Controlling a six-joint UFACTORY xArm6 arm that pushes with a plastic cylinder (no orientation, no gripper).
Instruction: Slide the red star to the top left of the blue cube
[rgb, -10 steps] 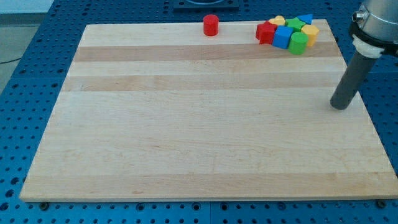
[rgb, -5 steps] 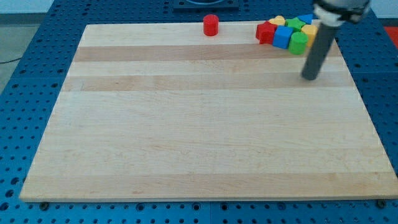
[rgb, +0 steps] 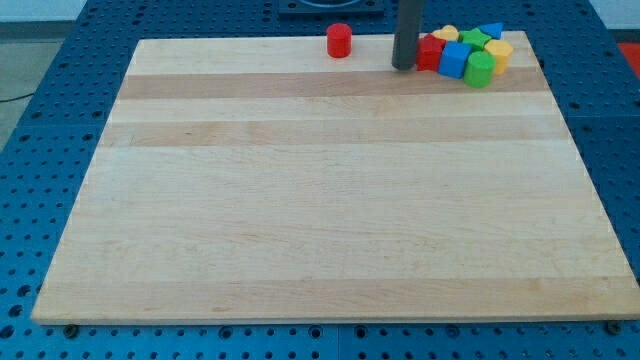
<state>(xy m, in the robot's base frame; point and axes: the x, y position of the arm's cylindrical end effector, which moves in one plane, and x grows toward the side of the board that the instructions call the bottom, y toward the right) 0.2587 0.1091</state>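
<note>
A pale wooden board (rgb: 330, 200) is being shown lying on a blue table with holes (rgb: 60, 80). My tip (rgb: 403, 67) is being held just left of the red star (rgb: 430, 52); nothing is being gripped by it. The star is being pressed against the blue cube (rgb: 455, 60), on its left, at the view's top right.

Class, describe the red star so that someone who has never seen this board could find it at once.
Go to the wooden board's top right corner, where a cluster of blocks sits. The red star is the cluster's leftmost piece, touching the blue cube. It is the cluster's only red block, with my tip just left of it.
</note>
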